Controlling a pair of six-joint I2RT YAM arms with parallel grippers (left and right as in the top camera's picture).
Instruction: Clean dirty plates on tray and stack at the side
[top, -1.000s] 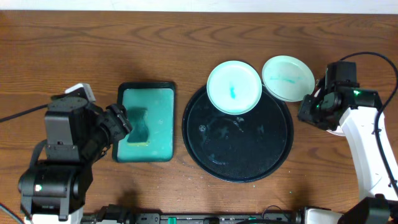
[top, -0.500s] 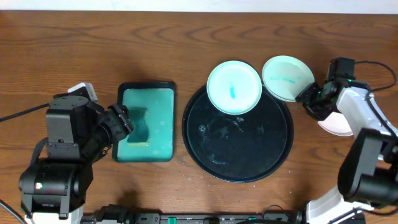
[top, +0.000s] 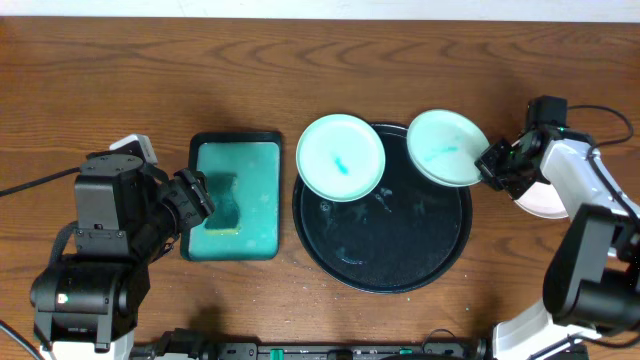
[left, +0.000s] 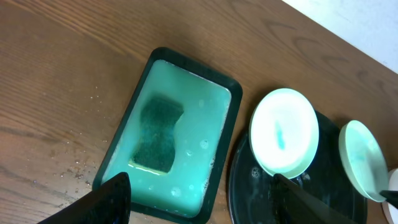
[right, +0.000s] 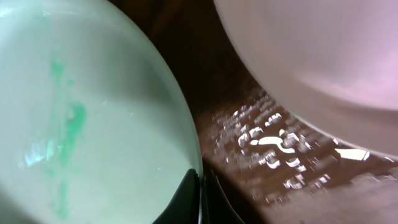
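The black tray (top: 381, 262) lies mid-table. A pale-mint plate with a teal smear (top: 341, 157) sits over the tray's upper left rim; it also shows in the left wrist view (left: 284, 130). My right gripper (top: 491, 161) is shut on the right rim of a second smeared plate (top: 444, 146), held tilted over the tray's upper right rim. The right wrist view shows the fingers (right: 200, 186) pinching that plate's edge (right: 81, 124). A third, white plate (top: 541, 200) lies right of the tray, partly under the right arm. My left gripper (top: 192, 195) is open and empty at the teal container's left edge.
The teal rectangular container (top: 262, 200) with soapy liquid and a dark sponge (top: 222, 193) stands left of the tray. In the left wrist view the sponge (left: 158, 134) lies in the liquid. Wet drops lie on the wood (right: 273, 143) between the held plate and the white plate (right: 323, 50).
My right gripper has moved left with the second plate, from beside the tray to over its rim. The first plate has slid left to the tray's left rim. The left arm is still.
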